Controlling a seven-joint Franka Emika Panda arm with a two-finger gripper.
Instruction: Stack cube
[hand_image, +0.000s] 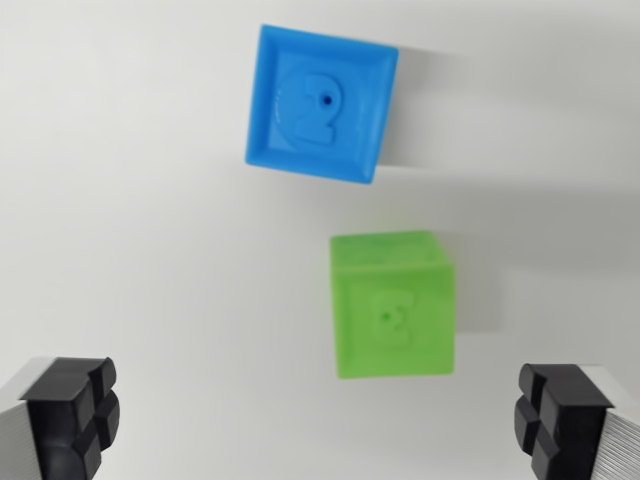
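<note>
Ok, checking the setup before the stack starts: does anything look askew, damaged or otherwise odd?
Nothing damaged. The blue cube sits slightly rotated against the green cube, and the two lie apart. The open gripper holds nothing.

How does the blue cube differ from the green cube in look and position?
The blue cube is blue and shows a raised 2; the green cube is green, its symbol too faint to read. In the wrist view the blue cube lies higher and further left; the green cube sits lower, nearer the open gripper. Both rest apart on the white table.
</note>
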